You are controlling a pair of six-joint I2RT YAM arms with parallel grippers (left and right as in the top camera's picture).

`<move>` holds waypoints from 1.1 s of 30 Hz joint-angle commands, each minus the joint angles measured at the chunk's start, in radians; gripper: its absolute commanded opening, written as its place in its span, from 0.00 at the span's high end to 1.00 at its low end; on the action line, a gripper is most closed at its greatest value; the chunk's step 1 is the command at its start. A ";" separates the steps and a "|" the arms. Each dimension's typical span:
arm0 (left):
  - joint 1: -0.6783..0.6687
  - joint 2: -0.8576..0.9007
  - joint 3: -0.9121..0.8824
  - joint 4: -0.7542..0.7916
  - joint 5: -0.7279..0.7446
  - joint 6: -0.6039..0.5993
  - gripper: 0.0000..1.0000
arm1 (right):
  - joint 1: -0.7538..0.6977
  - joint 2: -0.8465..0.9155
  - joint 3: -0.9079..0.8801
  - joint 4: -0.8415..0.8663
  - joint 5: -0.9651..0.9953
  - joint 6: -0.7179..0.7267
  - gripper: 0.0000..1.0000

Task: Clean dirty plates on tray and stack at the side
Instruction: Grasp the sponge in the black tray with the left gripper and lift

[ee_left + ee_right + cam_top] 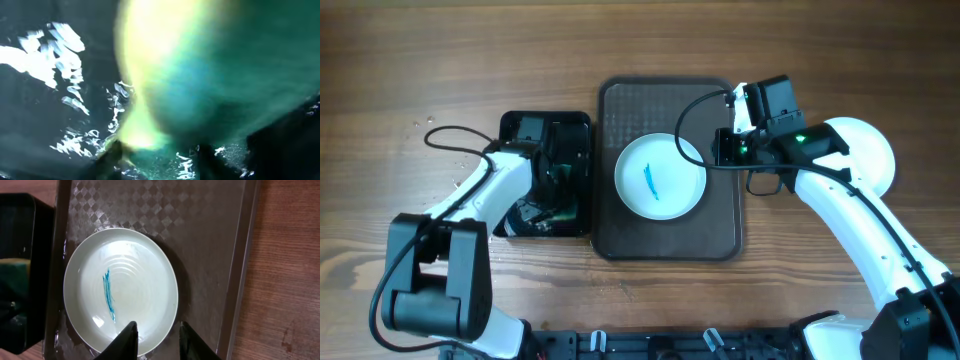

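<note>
The tray point(620, 235) lies in the middle of the table, between the two arms, so that either of them can reach into it. To its left, edge beside edge, stands a smaller black tray point(515, 125) – I judge it is the place for the cleaning tool. On the tray you have one plate point(660, 175), flat and face up, a little toward the near side; I see another white plate, or a stack, to the right of the tray, partly under your right arm.

Your right gripper point(157, 342) hangs over the right rim of this plate. Its fingers point(129, 339) stand apart, with the rim showing between them, and they pinch nothing; probably it waits there to steady the plate. Your left gripper point(558, 175) is down inside the black tray. Its camera shows only a blurred yellow-green mass point(200, 75), perhaps a sponge, so I cannot tell if the jaws grasp it or are released. The blue streak point(651, 180) in the centre of the plate is not wiped – so the cleaning is, I think, at its beginning.

The table point(380, 60) is brown wood with visible grain. A thin dark cable point(450, 135) curls on it at the left. Nothing of the room shows beyond the table.
</note>
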 commanded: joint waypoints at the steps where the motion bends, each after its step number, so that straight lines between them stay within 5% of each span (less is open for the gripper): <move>1: -0.010 0.050 0.005 -0.056 0.040 0.052 0.21 | -0.004 -0.002 0.013 -0.002 -0.002 0.009 0.72; 5: 0.013 0.014 0.108 -0.157 0.041 0.064 0.00 | -0.004 -0.002 0.013 -0.002 -0.002 0.008 0.72; 11: 0.017 -0.020 0.153 -0.118 0.022 0.089 0.00 | -0.004 -0.002 0.013 -0.002 -0.002 0.009 0.71; 18: 0.014 -0.016 0.075 0.061 -0.038 0.126 0.67 | -0.004 -0.002 0.013 -0.002 -0.002 0.010 0.71; 20: 0.014 -0.008 0.011 0.163 -0.063 0.126 0.71 | -0.004 -0.002 0.013 -0.005 -0.002 0.032 0.72; 23: 0.014 0.021 -0.055 0.261 -0.087 0.119 0.96 | -0.004 -0.002 0.013 -0.006 -0.002 0.032 0.72; 28: 0.023 0.028 -0.007 0.188 -0.124 0.146 0.96 | -0.004 -0.002 0.013 -0.008 -0.003 0.036 0.73; 31: 0.034 0.014 0.092 0.060 -0.119 0.146 0.47 | -0.004 -0.002 0.013 -0.016 -0.002 0.035 0.73; 33: 0.034 0.005 0.161 -0.039 -0.107 0.146 0.27 | -0.004 -0.002 0.013 -0.017 -0.002 0.035 0.73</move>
